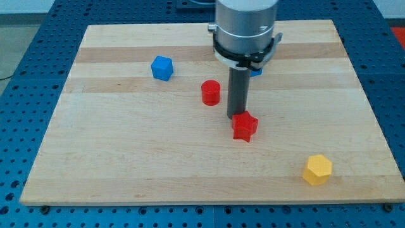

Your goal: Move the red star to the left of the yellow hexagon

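Near the board's middle, my tip (236, 117) is seen touching the top-left side of the red star (245, 126). No fingers are carried by the rod. The yellow hexagon (317, 170) is found well apart, toward the board's bottom-right corner.

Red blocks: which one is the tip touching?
The red star. My tip sits right at its upper-left edge. The red cylinder stands apart, up and toward the view's left of the rod.

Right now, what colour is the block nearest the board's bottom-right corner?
Yellow: the yellow hexagon, clearest in the camera view, well clear of my tip.
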`<action>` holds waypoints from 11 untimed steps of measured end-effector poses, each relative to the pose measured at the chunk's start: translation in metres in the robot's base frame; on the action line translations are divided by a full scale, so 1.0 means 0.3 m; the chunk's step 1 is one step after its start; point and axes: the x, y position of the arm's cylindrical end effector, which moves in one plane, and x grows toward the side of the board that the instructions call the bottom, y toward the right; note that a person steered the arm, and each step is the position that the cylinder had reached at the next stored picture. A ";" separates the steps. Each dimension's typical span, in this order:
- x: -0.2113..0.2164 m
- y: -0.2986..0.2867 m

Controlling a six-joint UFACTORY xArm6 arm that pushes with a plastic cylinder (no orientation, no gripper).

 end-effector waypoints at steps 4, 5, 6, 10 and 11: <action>0.140 0.007; 0.192 0.012; 0.245 0.012; 0.198 -0.035; 0.060 0.193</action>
